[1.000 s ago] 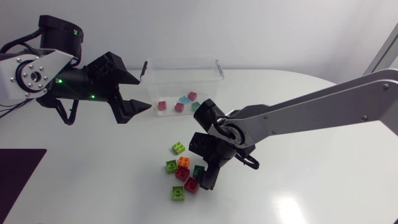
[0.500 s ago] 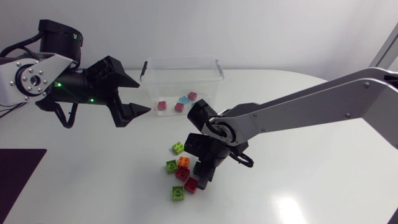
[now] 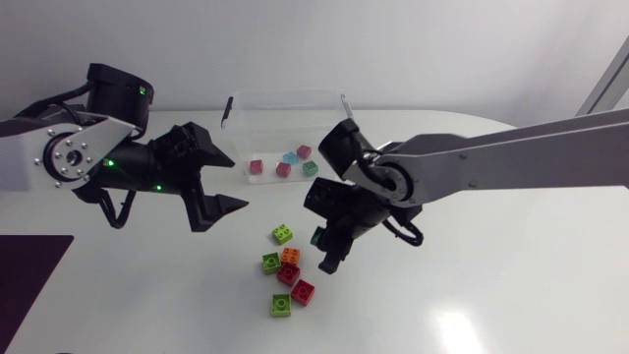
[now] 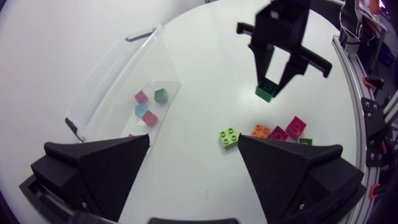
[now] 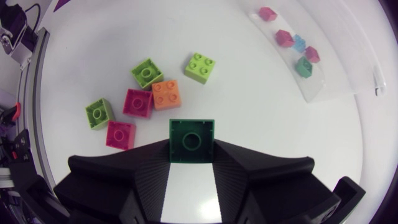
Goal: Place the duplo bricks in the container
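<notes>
My right gripper [image 3: 327, 244] is shut on a dark green duplo brick [image 3: 318, 236], held just above the table beside the loose pile. In the right wrist view this green brick [image 5: 191, 141] sits clamped between the fingers. Several loose bricks lie under and ahead of it: lime [image 3: 283, 234], green [image 3: 271, 263], orange [image 3: 291, 256], red [image 3: 288, 273], magenta [image 3: 303, 291], lime [image 3: 281, 305]. The clear container [image 3: 236, 108] stands at the back with several small bricks [image 3: 283, 169] inside. My left gripper [image 3: 224, 185] hangs open and empty, left of the pile and in front of the container.
The container's near wall [image 4: 109, 84] faces the left gripper. A dark mat [image 3: 25, 270] lies at the table's front left corner. White tabletop stretches to the right of the pile.
My right gripper shut on the dark green brick and lifted it out of the pile, toward the container. The left arm shifted slightly right and nearer the pile.
</notes>
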Robot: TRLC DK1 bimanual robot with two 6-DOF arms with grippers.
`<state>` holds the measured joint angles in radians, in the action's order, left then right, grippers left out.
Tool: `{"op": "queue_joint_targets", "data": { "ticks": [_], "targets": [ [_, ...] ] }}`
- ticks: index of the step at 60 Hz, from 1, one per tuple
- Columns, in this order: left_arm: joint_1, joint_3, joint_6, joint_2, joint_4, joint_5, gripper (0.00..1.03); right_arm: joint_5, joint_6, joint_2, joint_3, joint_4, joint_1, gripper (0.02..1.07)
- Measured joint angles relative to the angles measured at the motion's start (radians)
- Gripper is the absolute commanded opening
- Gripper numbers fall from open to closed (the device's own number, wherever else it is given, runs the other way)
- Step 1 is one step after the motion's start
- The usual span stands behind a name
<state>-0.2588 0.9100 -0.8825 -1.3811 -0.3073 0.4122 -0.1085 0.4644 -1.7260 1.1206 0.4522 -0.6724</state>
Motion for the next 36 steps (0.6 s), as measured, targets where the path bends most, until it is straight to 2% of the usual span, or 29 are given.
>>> {"op": "queue_joint_targets", "data": {
  "ticks": [15,36],
  "targets": [
    [-0.063,-0.068,-0.030,-0.085,0.039,-0.001,0.96,0.000,-0.008,0.040,0.117,0.010,0.108,0.31],
    [-0.070,-0.108,-0.105,-0.175,0.052,-0.001,0.96,-0.007,-0.060,-0.006,0.376,0.005,0.172,0.31]
  ]
}}
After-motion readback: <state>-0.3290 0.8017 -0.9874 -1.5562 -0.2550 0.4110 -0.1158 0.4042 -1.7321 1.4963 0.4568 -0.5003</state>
